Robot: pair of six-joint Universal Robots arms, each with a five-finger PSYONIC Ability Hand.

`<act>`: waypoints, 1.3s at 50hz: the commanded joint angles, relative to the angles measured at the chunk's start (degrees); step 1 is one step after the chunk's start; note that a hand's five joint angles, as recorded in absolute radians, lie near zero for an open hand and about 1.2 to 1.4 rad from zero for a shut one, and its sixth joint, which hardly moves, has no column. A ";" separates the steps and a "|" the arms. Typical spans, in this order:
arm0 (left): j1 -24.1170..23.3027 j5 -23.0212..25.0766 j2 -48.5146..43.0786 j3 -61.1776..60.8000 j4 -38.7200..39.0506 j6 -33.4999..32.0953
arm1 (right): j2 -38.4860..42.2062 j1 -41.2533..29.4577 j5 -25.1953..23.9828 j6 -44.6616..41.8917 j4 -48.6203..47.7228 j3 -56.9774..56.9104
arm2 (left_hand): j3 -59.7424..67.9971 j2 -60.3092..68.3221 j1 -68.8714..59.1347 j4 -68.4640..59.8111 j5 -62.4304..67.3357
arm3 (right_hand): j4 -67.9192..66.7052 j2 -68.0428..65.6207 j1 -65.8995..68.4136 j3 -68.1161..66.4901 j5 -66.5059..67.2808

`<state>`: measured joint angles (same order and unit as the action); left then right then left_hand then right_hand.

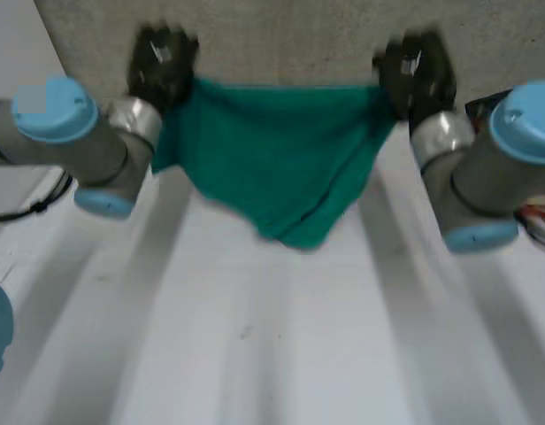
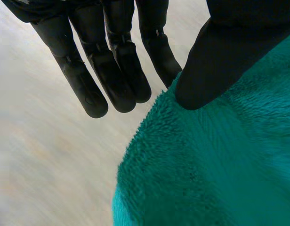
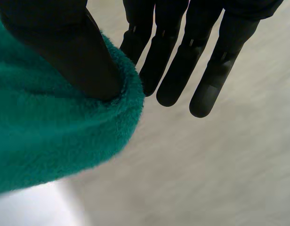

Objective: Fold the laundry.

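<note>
Head view: the teal fleece cloth (image 1: 272, 168) hangs in a sagging V above the far part of the white table (image 1: 255, 336). The left hand (image 1: 162, 62) is at 1 upper corner of the cloth and the right hand (image 1: 414, 75) at the other, with the upper edge stretched between them. I cannot tell whether the cloth's lowest tip touches the table below it. No finished fold is visible, so I judge the task to be at an early stage: the cloth is lifted by 2 corners, and laying it flat and every fold appear to remain.

Left wrist view: the left hand's thumb (image 2: 215, 61) presses down on the cloth's corner, and the straight fingers (image 2: 119, 75) extend just past the cloth's edge on its other side. The hand appears to pinch the corner between thumb and fingers. The rest of the cloth spreads under the palm.

Right wrist view: the right hand's thumb (image 3: 74, 52) sits on top of the cloth's rounded corner. Its straight fingers (image 3: 182, 61) reach beyond the cloth's edge, pinching the corner the same way.
</note>
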<state>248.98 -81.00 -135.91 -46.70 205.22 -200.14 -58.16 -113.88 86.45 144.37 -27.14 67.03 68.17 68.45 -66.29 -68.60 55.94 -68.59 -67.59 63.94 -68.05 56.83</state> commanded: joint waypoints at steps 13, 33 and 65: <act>0.80 -0.84 21.99 -36.04 -3.22 11.00 | -5.91 -7.49 1.53 1.70 -0.13 12.33 | 11.83 11.55 -13.71 -11.40 14.06 | -11.41 -12.41 16.06 -11.95 13.17; 7.22 -0.04 37.02 -58.51 -20.56 -14.14 | -5.29 -9.87 1.18 2.05 13.52 28.42 | -45.17 -45.45 43.29 45.60 -42.94 | -11.41 -12.41 16.06 -11.95 13.17; -0.07 -0.56 -2.08 -13.86 -34.71 -4.38 | -5.12 -10.48 1.27 1.35 10.88 31.50 | -40.13 -40.41 38.25 40.56 -37.90 | -11.41 -12.41 16.06 -11.95 13.17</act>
<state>248.72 -81.44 -134.66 -64.44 172.68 -204.41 -63.29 -124.46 87.71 145.72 -16.21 98.57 26.17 26.14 -26.52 -25.48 15.26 -68.63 -67.60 63.94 -68.32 57.31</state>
